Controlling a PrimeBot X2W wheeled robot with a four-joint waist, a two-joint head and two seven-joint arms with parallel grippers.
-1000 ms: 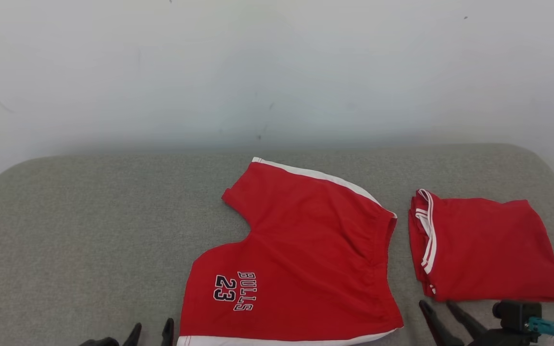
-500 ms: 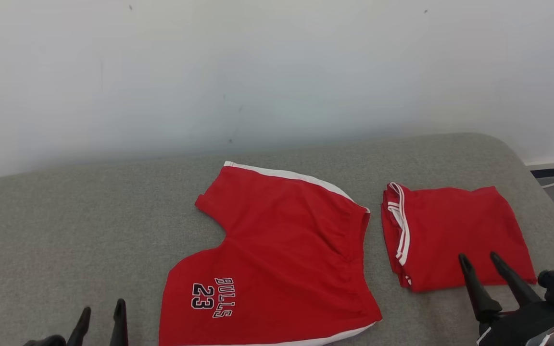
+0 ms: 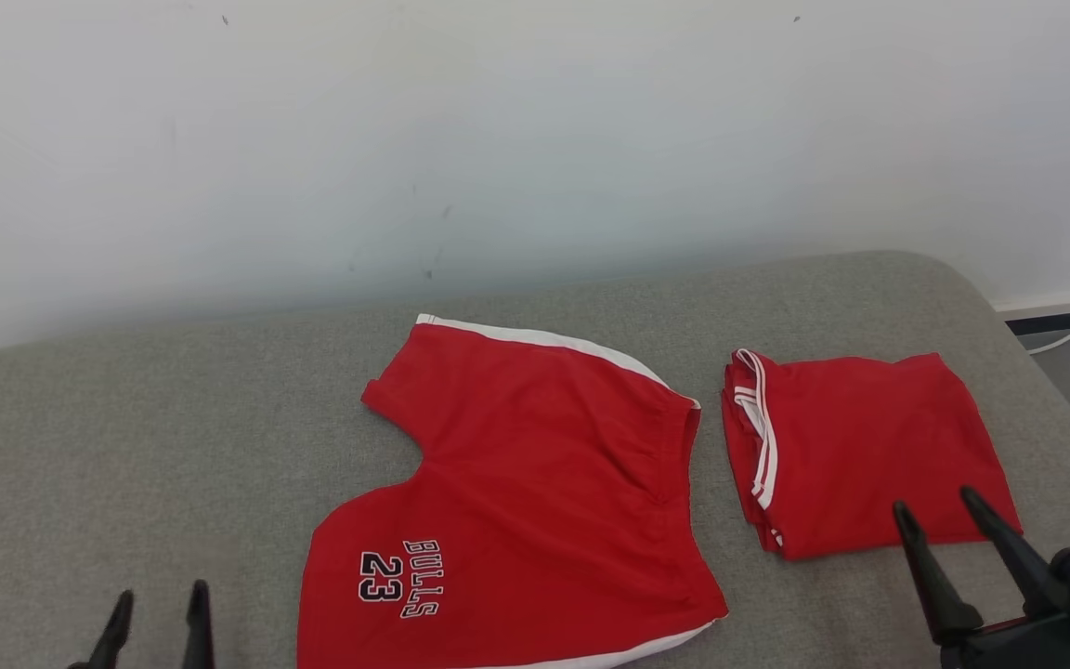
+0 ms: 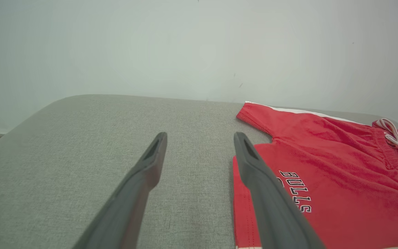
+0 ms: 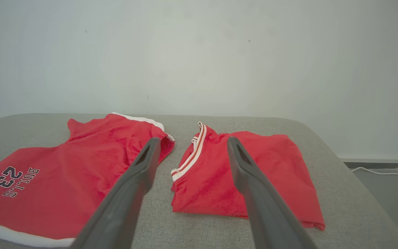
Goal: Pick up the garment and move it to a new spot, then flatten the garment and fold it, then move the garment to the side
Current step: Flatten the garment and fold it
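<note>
At the left, the left gripper (image 3: 161, 592) hangs over the grey cushion (image 3: 173, 446), jaws spread and empty, just beside the red shorts (image 3: 526, 502), which lie flat in the middle, BULLS 23 print up. Right of them, a narrow strip of cushion away, sits a folded red garment (image 3: 869, 451), with the right gripper (image 3: 934, 499) at its near edge, jaws likewise wide and empty.

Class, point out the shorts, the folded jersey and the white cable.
shorts (image 3: 544, 483), head view, plain red middle.
folded jersey (image 3: 869, 446), head view, red top layer.
white cable (image 3: 1060, 340), head view, stretch on the floor.
</note>
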